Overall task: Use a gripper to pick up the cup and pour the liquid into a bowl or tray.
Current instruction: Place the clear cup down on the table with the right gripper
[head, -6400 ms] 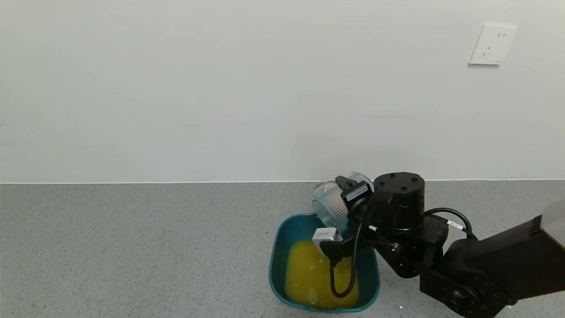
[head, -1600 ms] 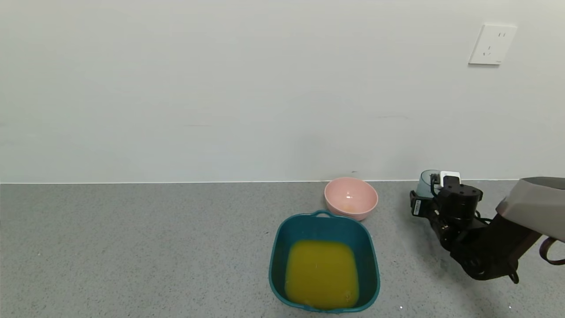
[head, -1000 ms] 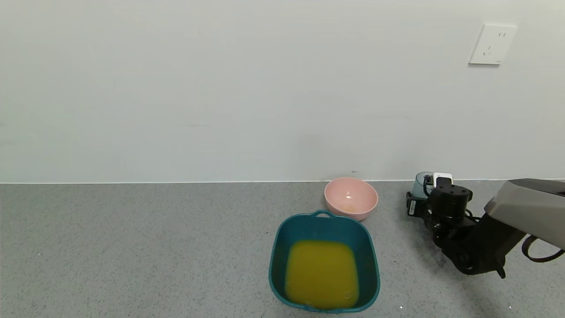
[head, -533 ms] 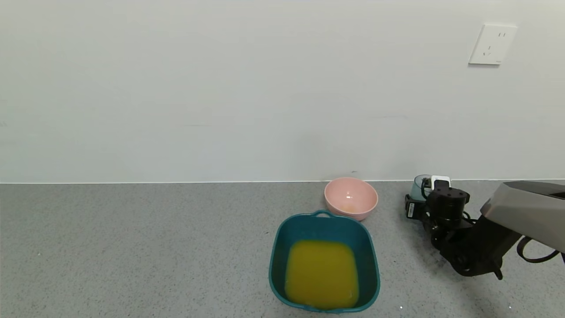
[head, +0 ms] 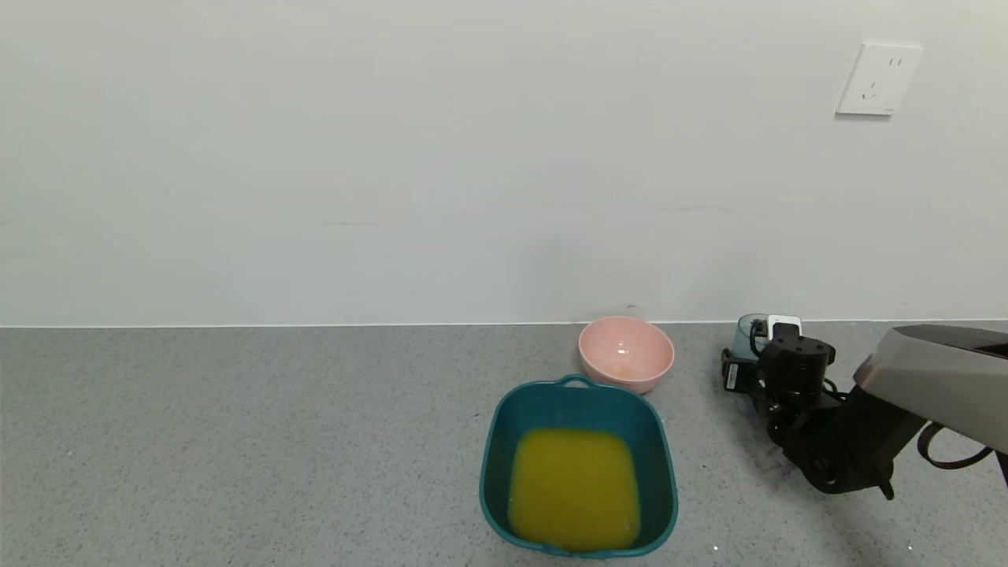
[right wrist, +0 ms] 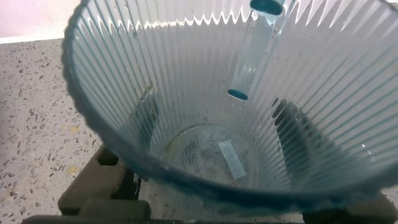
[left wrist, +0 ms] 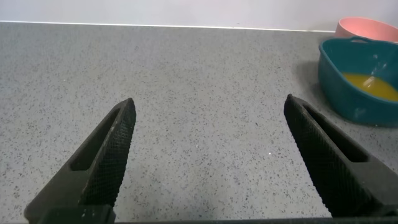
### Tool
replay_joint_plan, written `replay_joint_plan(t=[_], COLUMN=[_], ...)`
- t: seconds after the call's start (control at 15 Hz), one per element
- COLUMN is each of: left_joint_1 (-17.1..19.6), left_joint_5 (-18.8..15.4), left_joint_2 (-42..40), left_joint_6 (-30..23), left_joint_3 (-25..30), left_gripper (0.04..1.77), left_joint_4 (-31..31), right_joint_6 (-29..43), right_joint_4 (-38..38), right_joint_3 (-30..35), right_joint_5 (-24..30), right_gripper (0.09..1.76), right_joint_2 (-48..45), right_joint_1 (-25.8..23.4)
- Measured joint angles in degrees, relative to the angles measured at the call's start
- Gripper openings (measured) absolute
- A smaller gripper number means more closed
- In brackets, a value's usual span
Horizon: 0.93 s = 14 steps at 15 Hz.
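A grey speckled counter (head: 236,441) runs back to a plain white wall (head: 394,157) with a white socket (head: 878,79) high on the right. Near the front stands the teal basin (head: 494,441) holding a pool of orange liquid (head: 573,488), and just behind it sits a small pink bowl (head: 626,353), apart from it and nearly empty. Off to the right near the wall, the right gripper (head: 752,354) is pinching the empty ribbed cup (right wrist: 205,124) upright low over the counter, while the left gripper (left wrist: 208,162) hangs spread wide above bare counter, well to the left of the basin.
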Motion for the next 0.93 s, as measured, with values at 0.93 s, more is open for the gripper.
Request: replay_joint_plan(t=[0.93], left_joint_1=[0.00], left_joint_5=[0.00], left_joint_2=[0.00], left_joint_6=[-0.02], left_joint_3=[0.00], left_gripper=[1.72], left_joint_4=[0.00], right_joint_6=[0.11], right_joint_4=[5.38], right_joint_3=[8.11], right_joint_5=[3.56], right_gripper=[1.65], right_joint_2=[-8.55], right_joint_1=[0.80])
